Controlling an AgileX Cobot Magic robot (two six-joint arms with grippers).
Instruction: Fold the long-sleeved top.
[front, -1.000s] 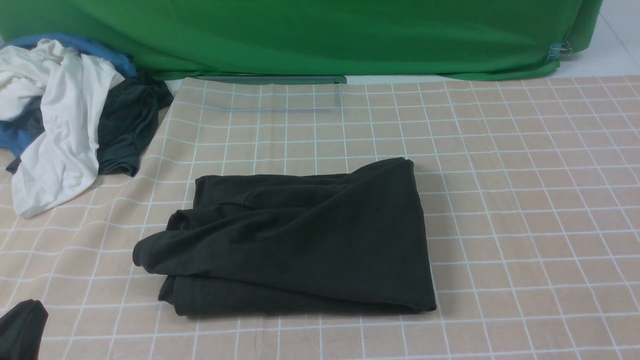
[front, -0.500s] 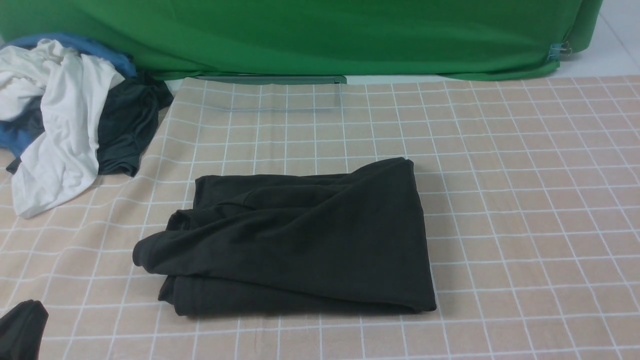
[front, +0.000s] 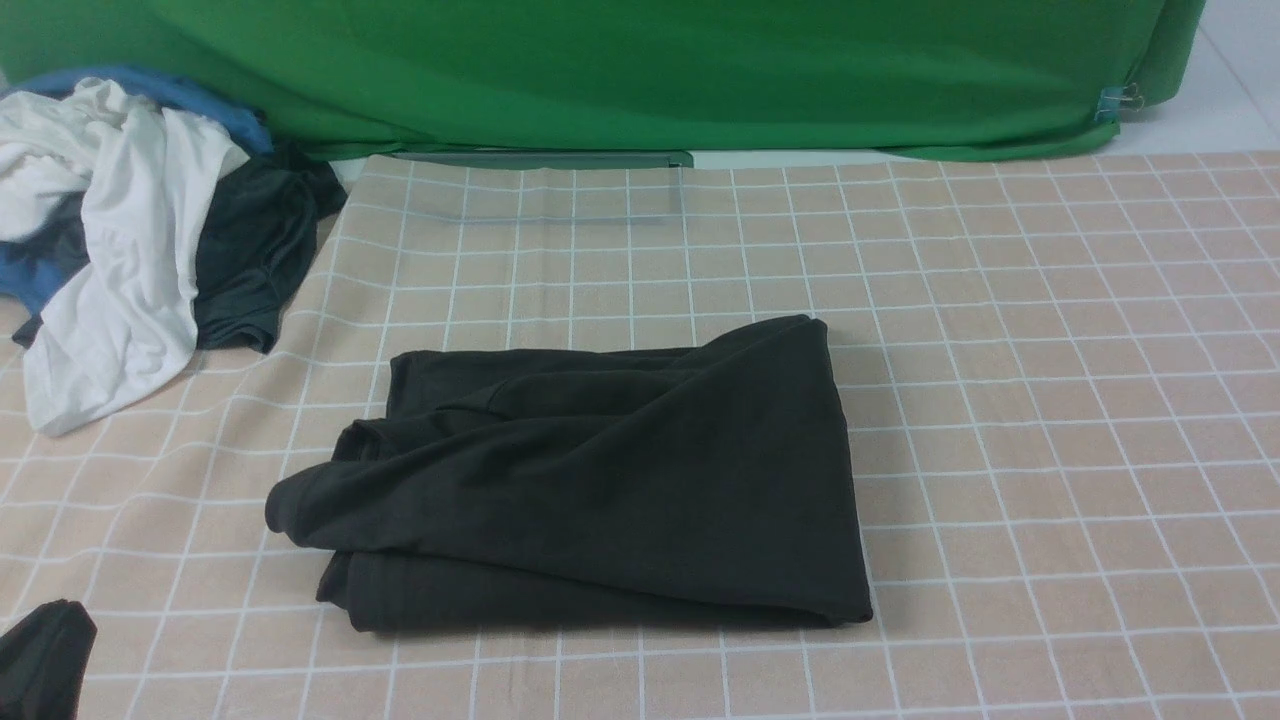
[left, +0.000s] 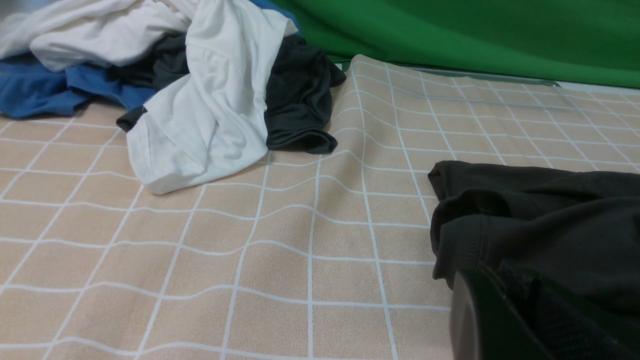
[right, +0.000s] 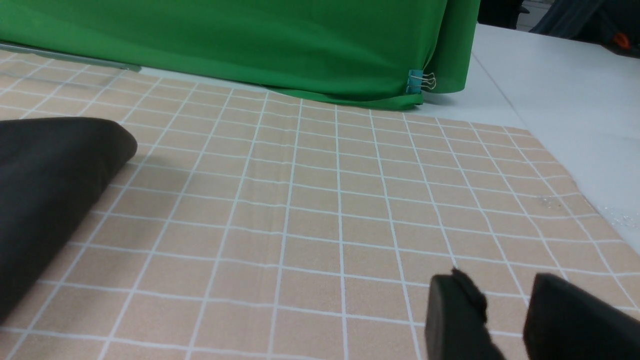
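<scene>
Your left gripper (left: 505, 320) sat fully closed, nothing pinched, just beside the long-sleeved top (front: 600, 480), which lay folded on the checked cloth (front: 1000, 400). Your right gripper (right: 505, 320) stood part open w/ jaws empty, well apart from the top, which lay off to its left. Clothes pile (front: 120, 230) lay ahead-left of your left gripper.

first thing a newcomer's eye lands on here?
Probably the long-sleeved top, folded into a black bundle in the middle of the checked tablecloth, with no gripper on it. Next, the green backdrop along the far edge and the heap of white, blue and dark clothes at the far left corner.
</scene>
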